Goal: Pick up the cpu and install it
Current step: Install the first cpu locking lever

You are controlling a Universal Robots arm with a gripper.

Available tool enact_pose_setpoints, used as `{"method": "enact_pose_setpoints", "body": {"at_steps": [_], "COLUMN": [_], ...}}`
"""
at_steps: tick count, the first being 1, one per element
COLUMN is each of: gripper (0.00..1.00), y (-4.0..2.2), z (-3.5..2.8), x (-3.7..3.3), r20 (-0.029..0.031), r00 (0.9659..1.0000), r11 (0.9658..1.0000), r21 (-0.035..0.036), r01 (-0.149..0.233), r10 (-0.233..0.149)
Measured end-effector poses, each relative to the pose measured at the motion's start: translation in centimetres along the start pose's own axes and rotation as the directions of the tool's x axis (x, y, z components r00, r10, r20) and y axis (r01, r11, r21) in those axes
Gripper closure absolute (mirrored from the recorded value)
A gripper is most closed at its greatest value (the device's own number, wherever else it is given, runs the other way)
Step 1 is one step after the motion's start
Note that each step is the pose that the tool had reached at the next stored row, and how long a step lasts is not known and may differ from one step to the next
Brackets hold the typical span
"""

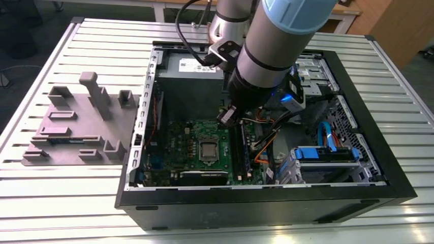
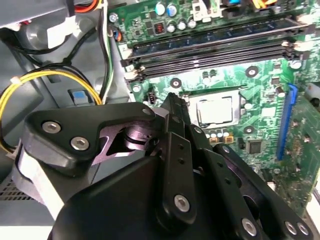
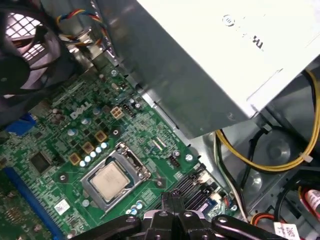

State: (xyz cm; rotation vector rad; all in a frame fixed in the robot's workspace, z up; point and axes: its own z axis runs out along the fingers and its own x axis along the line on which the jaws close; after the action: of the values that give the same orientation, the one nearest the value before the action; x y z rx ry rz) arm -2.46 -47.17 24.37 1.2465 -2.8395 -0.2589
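Currently, what we see:
cpu [image 3: 109, 180]: already lying flat in the socket frame [image 3: 131, 162] on the motherboard [image 1: 178, 133], metal top up.
gripper [image 2: 172, 100]: above the board, beside the socket toward the memory slots [image 2: 210, 47]; clear of the cpu.
jaws: look closed together, holding nothing.
orientation: cpu is square, no long axis; edges line up with the socket frame.

1. We see our grey and pale-blue jointed metal arm [image 1: 271, 46] reaching steeply downward in the exterior view.
2. Our black metal claw [image 3: 173, 199] hangs at its lower end, its fingers [image 2: 175, 117] pressed together, gripping nothing in both wrist views.
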Motion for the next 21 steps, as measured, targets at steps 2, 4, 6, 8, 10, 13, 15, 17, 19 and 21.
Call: {"method": "enact_pose_setpoints", "body": {"at_steps": [2,4,6,8,10,13,15,17,19,21], "gripper": [0.89,0.89,0.89,0.89,0.89,0.89,0.89,0.89,0.89,0.89], "y": [0.22,0.47,0.72,0.98,1.09,1.08,1.04,0.98,0.93,0.90], "z": [0.15,0.33,0.53,0.69,0.79,0.81,0.80,0.78,0.78,0.76], "x": [-0.26,-0.44,-0.39,-0.13,0.04,0.18,0.34,0.49,0.61,0.72], "r20": [0.0008,0.0029,0.0069,0.0123,0.0164,0.0132,0.0116,0.0102,0.0091,0.0080], "r00": [1.0000,1.0000,1.0000,0.9999,0.9998,0.9993,0.9989,0.9986,0.9982,0.9979], "r11": [1.0000,1.0000,1.0000,0.9999,0.9998,0.9992,0.9988,0.9984,0.9981,0.9977], "r21": [-0.0007,-0.0028,-0.0067,-0.0124,-0.0173,-0.0182,-0.0185,-0.0189,-0.0190,-0.0192], "r01": [0.000,0.001,0.003,0.007,0.014,0.035,0.046,0.053,0.059,0.065], "r10": [0.000,-0.001,-0.003,-0.007,-0.014,-0.035,-0.046,-0.053,-0.059,-0.065]}}
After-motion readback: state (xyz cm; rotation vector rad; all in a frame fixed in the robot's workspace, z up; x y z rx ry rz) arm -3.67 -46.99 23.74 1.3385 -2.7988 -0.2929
